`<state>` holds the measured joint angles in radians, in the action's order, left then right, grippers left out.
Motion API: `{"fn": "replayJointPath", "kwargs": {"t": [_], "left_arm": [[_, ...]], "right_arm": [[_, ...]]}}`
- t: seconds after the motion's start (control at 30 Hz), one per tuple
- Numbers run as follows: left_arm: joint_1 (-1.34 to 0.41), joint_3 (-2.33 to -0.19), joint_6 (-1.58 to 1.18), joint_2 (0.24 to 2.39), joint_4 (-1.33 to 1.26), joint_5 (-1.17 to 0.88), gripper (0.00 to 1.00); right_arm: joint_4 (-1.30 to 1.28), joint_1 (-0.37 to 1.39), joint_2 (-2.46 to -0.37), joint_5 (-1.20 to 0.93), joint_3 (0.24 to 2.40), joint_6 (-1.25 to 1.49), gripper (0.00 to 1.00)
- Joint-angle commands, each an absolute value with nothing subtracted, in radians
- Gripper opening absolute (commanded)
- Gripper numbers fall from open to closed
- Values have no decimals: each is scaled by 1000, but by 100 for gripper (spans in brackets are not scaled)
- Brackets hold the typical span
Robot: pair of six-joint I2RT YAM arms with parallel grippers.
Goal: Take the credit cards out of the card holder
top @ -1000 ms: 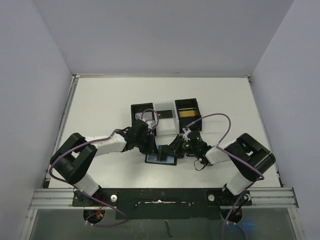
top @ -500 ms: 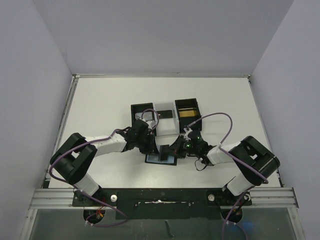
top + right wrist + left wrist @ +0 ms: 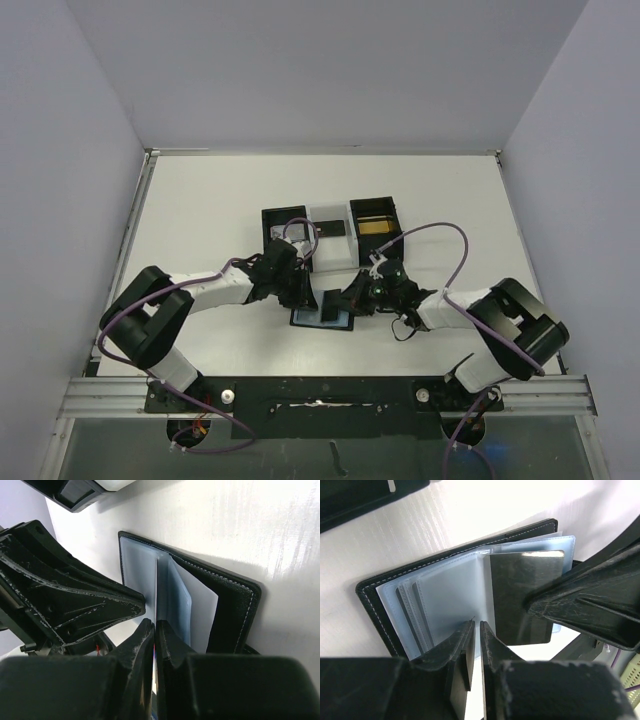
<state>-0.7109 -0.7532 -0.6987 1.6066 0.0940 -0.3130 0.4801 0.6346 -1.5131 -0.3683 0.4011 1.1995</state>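
Boxes at the far side: the black open-top box (image 3: 373, 207) holds a gold-tan card (image 3: 376, 226), and the white tray (image 3: 328, 250) beside it holds a plain black rectangle (image 3: 331, 228). Nearer me, the black bifold card holder (image 3: 312, 320) lies open between both arms, pale pockets up, long axis left to right. My right gripper (image 3: 155, 627) is clamped on a dark glossy leaf (image 3: 520, 595) standing up from it; my left gripper (image 3: 472, 630) is narrowed to a slit at the pocket edge, grip unclear.

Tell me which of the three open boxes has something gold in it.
The right-hand black box, with a gold-tan card lying inside. The white middle box holds only a small black rectangle, and the left black box shows nothing gold.
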Motion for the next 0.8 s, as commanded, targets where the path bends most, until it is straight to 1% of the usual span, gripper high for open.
{"fn": "replayJointPath", "kwargs": {"t": [0.0, 0.13, 0.3, 0.53, 0.67, 0.77], "left_arm": [[-713, -745, -664, 1592, 170, -226, 10], [-713, -738, -666, 1558, 157, -209, 10], [-713, -735, -670, 1488, 141, -179, 15], [-711, -707, -675, 1344, 123, -95, 30], [-704, -669, -683, 1233, 116, -24, 36], [-692, -634, -691, 1149, 111, 35, 41]], "right_arm": [[418, 626, -1427, -310, 438, 1117, 0], [324, 625, -1344, -249, 467, 1023, 0], [220, 624, -1232, -170, 519, 890, 0], [195, 624, -1100, -67, 552, 671, 0], [239, 627, -1035, -15, 539, 529, 0], [291, 634, -999, 2, 533, 362, 0]]}}
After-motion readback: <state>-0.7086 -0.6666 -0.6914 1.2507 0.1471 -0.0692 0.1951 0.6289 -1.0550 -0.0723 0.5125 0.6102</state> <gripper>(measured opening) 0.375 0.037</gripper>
